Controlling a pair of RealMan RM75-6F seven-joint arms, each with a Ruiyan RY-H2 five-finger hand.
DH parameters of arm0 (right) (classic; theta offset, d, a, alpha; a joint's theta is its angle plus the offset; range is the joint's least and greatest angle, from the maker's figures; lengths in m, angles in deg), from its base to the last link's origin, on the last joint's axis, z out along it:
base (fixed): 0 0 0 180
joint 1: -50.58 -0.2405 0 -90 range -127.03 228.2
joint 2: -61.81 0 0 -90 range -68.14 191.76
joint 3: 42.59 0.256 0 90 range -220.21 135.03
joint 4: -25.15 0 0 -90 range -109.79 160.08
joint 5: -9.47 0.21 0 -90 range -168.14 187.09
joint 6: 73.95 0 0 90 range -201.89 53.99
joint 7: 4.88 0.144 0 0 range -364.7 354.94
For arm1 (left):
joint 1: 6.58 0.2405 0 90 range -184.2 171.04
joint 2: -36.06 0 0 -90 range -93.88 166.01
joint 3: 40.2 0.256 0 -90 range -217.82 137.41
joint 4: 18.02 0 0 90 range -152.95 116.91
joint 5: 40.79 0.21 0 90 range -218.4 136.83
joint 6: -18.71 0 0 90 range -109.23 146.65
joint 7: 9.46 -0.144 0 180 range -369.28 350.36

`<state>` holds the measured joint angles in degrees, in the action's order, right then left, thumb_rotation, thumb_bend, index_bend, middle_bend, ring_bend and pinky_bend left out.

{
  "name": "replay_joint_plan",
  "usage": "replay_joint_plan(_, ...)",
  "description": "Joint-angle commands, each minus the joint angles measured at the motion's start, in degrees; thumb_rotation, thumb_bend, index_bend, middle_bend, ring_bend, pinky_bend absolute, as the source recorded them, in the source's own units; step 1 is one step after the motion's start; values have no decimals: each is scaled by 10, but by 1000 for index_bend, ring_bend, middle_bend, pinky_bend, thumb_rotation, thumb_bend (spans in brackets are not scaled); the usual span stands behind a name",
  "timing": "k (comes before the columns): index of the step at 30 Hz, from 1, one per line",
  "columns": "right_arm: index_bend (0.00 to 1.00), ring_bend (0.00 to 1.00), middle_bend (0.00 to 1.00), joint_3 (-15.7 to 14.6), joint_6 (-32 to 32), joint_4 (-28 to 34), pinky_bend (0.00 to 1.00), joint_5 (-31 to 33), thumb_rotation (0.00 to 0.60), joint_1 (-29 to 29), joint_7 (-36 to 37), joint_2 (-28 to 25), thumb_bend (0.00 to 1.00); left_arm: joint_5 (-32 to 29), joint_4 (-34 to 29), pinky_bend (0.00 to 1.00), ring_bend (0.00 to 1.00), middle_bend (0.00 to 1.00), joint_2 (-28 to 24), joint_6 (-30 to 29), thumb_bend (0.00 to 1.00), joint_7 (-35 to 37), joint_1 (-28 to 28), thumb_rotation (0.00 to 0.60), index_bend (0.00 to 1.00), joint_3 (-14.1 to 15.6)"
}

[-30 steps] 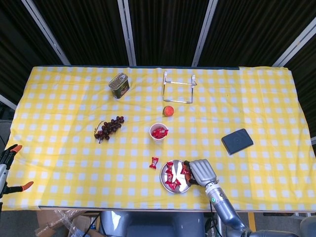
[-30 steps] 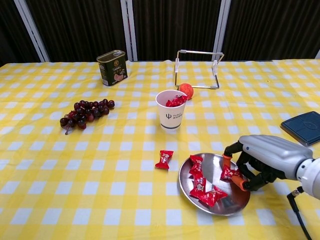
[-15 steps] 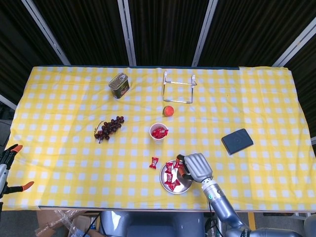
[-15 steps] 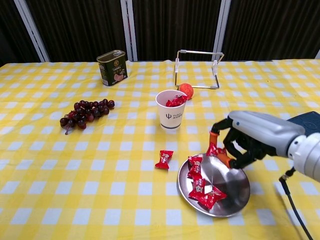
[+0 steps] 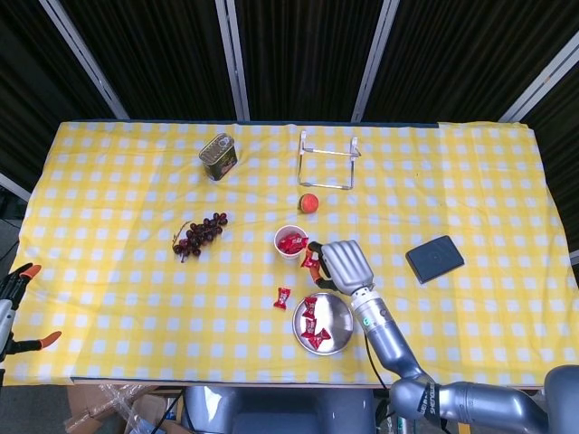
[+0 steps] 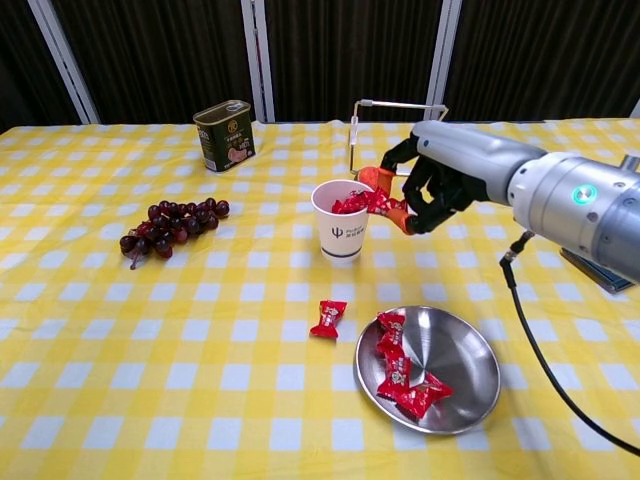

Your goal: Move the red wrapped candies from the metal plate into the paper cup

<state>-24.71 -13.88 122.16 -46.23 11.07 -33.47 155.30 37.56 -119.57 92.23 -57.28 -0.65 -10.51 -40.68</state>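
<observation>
My right hand (image 6: pixel 440 180) hovers just right of the white paper cup (image 6: pixel 340 222), pinching a red wrapped candy (image 6: pixel 386 203) at the cup's rim. From the head view, the same hand (image 5: pixel 340 264) sits between the cup (image 5: pixel 290 242) and the metal plate (image 5: pixel 336 314). Red candies show inside the cup. The plate (image 6: pixel 458 352) lies near the front edge with several red candies (image 6: pixel 400 368) on its left side. One more red candy (image 6: pixel 328 317) lies loose on the cloth left of the plate. My left hand shows at the left edge of the head view.
A bunch of dark grapes (image 6: pixel 170 224) and a green tin (image 6: pixel 224 135) are at the left. A wire rack (image 6: pixel 396 134) stands behind the cup, with an orange ball (image 6: pixel 371 177) partly behind my hand. A dark flat pad (image 5: pixel 434 259) lies at the right.
My right hand lifted a red candy off the plate and carried it up and back to the cup's rim. The plate and the loose candy stayed put.
</observation>
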Motion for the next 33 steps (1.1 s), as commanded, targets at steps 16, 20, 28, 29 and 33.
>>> replay_joint_plan(16, 566, 923, 796, 34, -41, -153, 1000, 59, 600, -87, 18, 77, 585, -16, -5, 0, 0, 0, -8, 22, 52, 10, -7, 600, 0, -2)
replay_joint_plan(20, 555, 923, 796, 34, -38, -163, 1000, 54, 600, -91, 27, 84, 583, -17, -6, 0, 0, 0, -9, 24, 52, 12, -8, 600, 0, -2)
replay_joint_plan(28, 375, 919, 797, 27, -17, -163, 1000, 42, 600, -91, 31, 85, 430, -17, -7, 0, 0, 0, -10, 24, 52, 11, -8, 600, 0, -1)
replay_joint_plan(29, 355, 918, 797, 26, -14, -160, 1000, 41, 600, -90, 31, 84, 421, -17, -8, 0, 0, 0, -10, 24, 52, 11, -8, 600, 0, -1)
replay_joint_plan(33, 326, 917, 796, 23, -3, -140, 1000, 35, 600, -85, 31, 74, 408, -17, -8, 0, 0, 0, -10, 24, 52, 9, -8, 600, 0, 0)
